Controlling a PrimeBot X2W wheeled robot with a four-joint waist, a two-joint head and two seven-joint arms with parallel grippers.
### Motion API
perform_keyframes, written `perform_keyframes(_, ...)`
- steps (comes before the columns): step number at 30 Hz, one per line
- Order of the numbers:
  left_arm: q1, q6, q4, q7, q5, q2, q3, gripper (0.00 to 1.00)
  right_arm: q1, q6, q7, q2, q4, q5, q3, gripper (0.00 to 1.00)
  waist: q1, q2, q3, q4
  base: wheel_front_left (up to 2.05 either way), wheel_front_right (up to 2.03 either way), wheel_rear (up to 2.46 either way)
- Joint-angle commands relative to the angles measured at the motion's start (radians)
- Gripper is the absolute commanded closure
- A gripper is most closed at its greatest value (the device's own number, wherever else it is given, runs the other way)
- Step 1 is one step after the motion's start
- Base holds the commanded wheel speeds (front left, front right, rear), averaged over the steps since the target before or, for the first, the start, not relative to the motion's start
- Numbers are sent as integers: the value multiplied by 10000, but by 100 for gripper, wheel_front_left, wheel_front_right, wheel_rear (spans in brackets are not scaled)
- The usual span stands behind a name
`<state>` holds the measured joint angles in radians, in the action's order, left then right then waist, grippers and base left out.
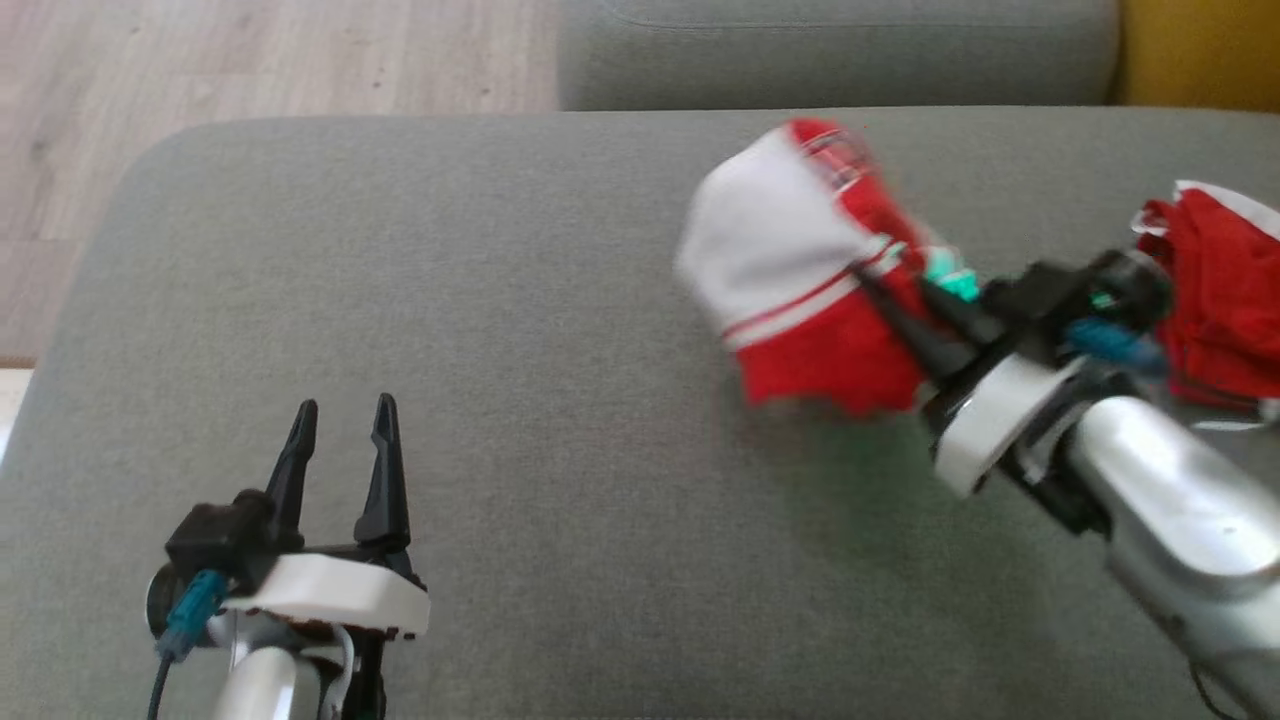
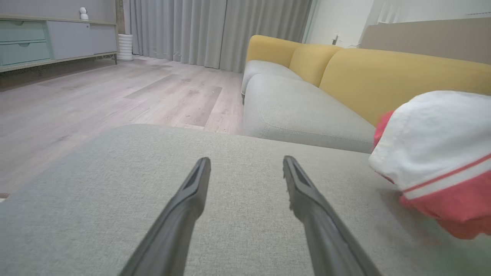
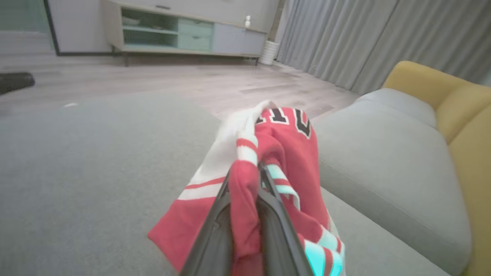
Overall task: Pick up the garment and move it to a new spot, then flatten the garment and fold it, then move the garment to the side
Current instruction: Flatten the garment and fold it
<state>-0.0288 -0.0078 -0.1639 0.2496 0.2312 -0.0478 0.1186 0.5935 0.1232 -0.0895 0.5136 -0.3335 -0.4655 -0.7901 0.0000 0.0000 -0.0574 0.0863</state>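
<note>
The garment [image 1: 790,270] is a red and white jersey with striped trim, bunched and hanging above the grey cushion [image 1: 500,300] at the right of the head view. My right gripper [image 1: 890,275] is shut on a red fold of it. In the right wrist view the garment [image 3: 284,142] drapes over and ahead of the right gripper [image 3: 245,170], whose fingers pinch the cloth. My left gripper [image 1: 345,408] stands open at the lower left, low over bare cushion. In the left wrist view the left gripper [image 2: 246,161] has nothing between its fingers, and the garment [image 2: 433,145] hangs well off to its right.
Another red cloth heap [image 1: 1225,290] lies at the cushion's far right edge. A second grey seat [image 1: 830,50] sits beyond the cushion, with a yellow sofa back [image 2: 383,76] behind it. Wooden floor [image 1: 250,50] lies off the far left edge.
</note>
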Motion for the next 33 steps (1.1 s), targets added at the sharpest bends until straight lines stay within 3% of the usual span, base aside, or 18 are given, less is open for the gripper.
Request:
perform_keyframes(1, -457, 37, 306, 122, 29, -24, -266, 0, 139, 75, -29, 114, 146, 78, -364, 100, 0, 0, 3, 94, 0, 0, 0)
perform_keyframes(6, -405, 81, 312, 122, 98, -24, -267, 0, 280, 75, 660, 699, -300, -223, -2363, 100, 0, 0, -31, 253, 0, 0, 0)
perform_keyframes(7, -392, 85, 311, 122, 108, -24, -278, 0, 301, 75, 853, 860, -406, -396, -2673, 85, 0, 0, -32, 261, 0, 0, 0)
perform_keyframes(8, -377, 88, 308, 122, 117, -24, -294, 0, 312, 75, 1068, 1009, -537, -606, -2904, 59, 0, 0, -29, 256, 0, 0, 0)
perform_keyframes(9, -365, 88, 302, 122, 120, -24, -318, 0, 334, 75, 1223, 1134, -644, -789, -3065, 21, 0, 0, -22, 239, 0, 0, 0)
perform_keyframes(10, -360, 89, 288, 122, 125, -24, -346, 0, 355, 75, 1266, 1217, -718, -985, -3128, 0, 0, 0, -11, 215, 0, 0, 0)
perform_keyframes(18, -311, 91, 291, 122, 88, -24, -440, 0, 367, 75, 629, 1642, -926, -1749, -2362, 0, 0, 0, 215, -25, 0, 0, 0)
perform_keyframes(24, -102, 53, 336, 122, 41, -24, -567, 0, -584, 75, -357, 2070, -984, -1900, 177, 0, 0, 0, 435, -167, 0, 0, 0)
perform_keyframes(28, -65, 30, 364, 122, 0, -24, -599, 0, -1401, 75, -764, 1296, -998, -1805, 1640, 0, 0, 0, 487, -254, 0, 0, 0)
perform_keyframes(33, -136, -9, 339, 122, -9, -24, -445, 0, -1853, 75, -236, 380, -801, -1592, 1963, 0, 0, 0, 510, -221, 0, 0, 0)
